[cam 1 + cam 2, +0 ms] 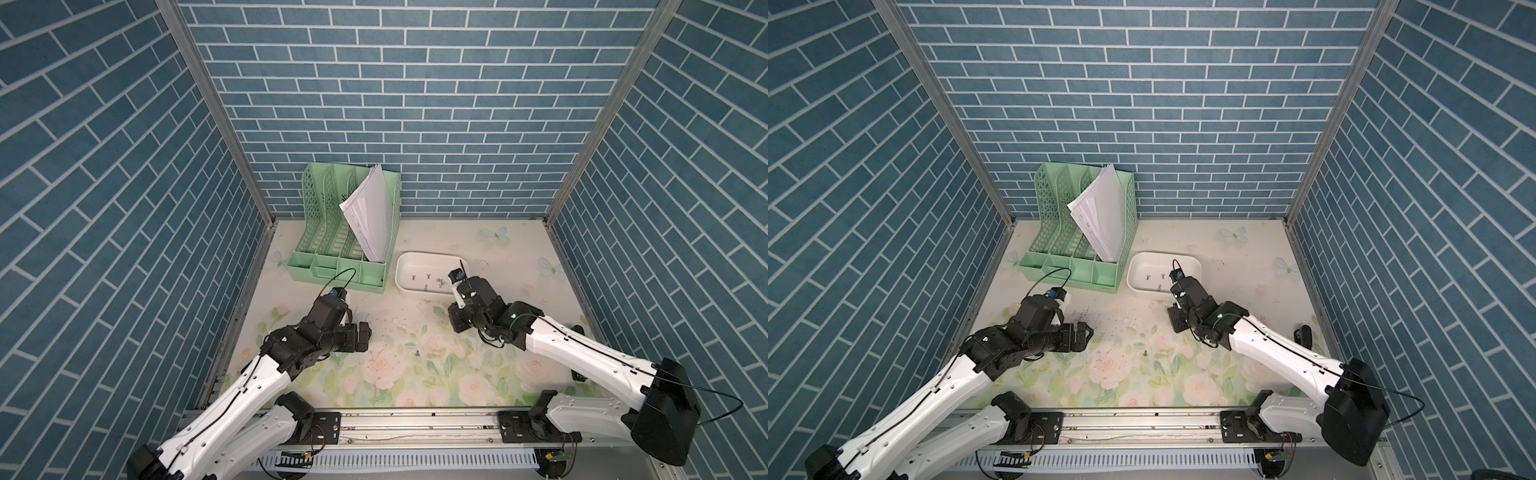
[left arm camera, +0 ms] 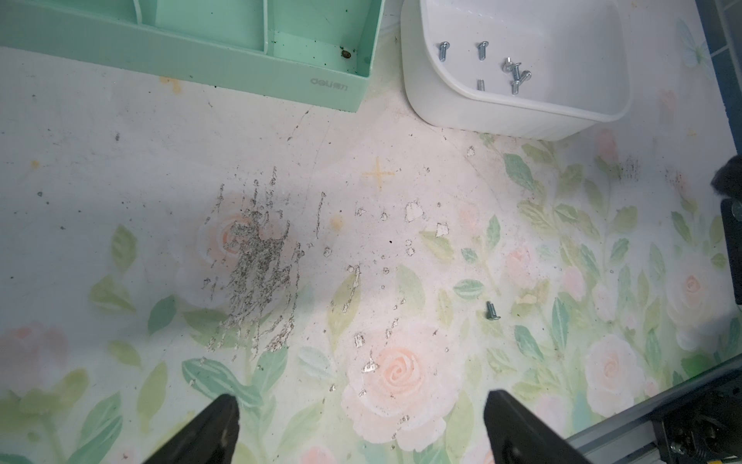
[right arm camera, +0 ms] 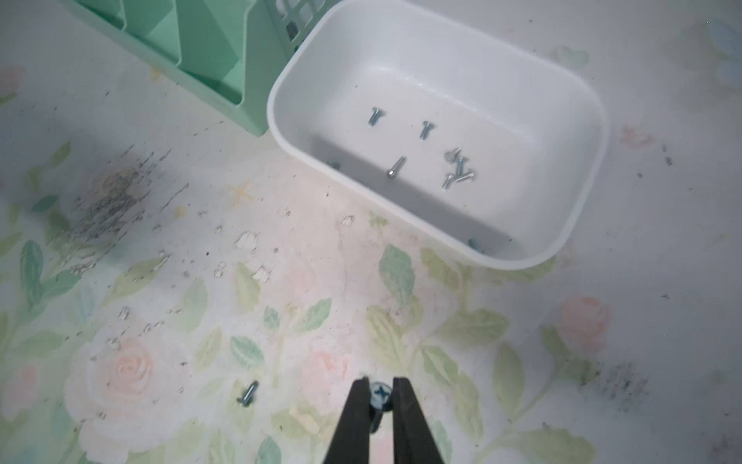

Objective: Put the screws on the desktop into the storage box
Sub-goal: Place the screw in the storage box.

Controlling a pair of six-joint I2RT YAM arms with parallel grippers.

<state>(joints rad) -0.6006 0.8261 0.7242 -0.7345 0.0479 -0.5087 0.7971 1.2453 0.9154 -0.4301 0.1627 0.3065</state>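
On the flowered desktop (image 1: 478,374) stands the white storage box (image 1: 415,254), back right of centre, with several silver screws (image 1: 428,276) in it. The right wrist view shows them scattered on the floor of the box (image 3: 441,68). My right gripper (image 3: 380,382) is shut on a screw (image 3: 380,395), its cross head facing the camera, above the desktop short of the box. One loose screw (image 1: 417,353) (image 1: 1145,353) (image 3: 248,393) (image 2: 492,311) lies on the roses mid-table. My left gripper (image 2: 361,401) is open over a rose, holding nothing, with that screw ahead of it.
A mint-green file rack (image 1: 349,232) with white papers (image 1: 370,212) stands at the back, left of the box. Dark scuff marks (image 2: 257,257) speckle the desktop. Blue brick walls close three sides, and a metal rail (image 1: 415,419) runs along the front edge.
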